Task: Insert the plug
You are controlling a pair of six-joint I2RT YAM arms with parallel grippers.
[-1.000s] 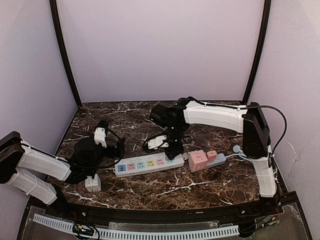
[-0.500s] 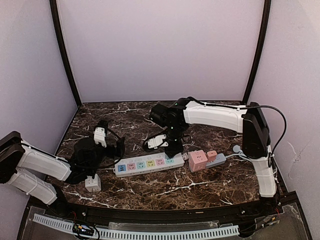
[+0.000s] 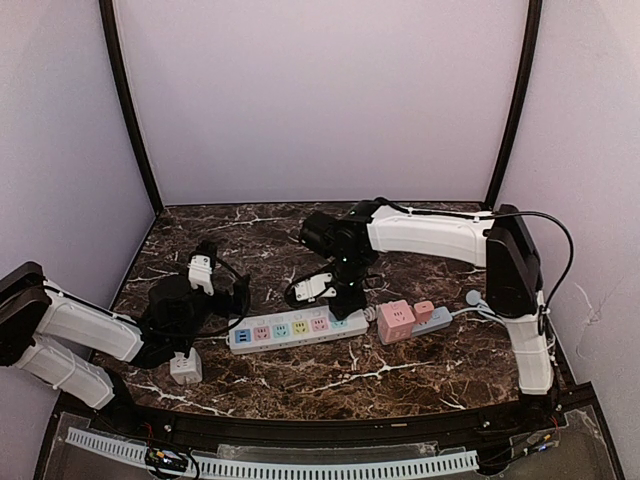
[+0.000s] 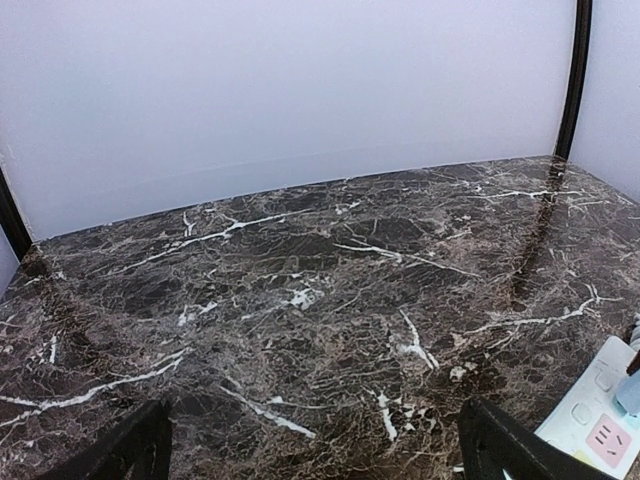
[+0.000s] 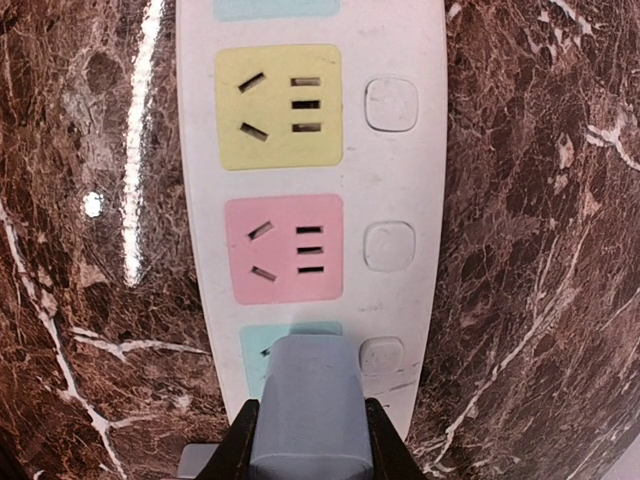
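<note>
Top external: pink cube (image 3: 396, 321) just beside power strip (image 3: 295, 328).

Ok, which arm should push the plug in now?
Right: the right gripper is shut on the plug, directly over the teal socket. The left gripper is open, holding nothing.

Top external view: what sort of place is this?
Probably a robot test booth, not a home: plain lilac panels in a black frame enclose a marble-patterned table holding a power strip.
</note>
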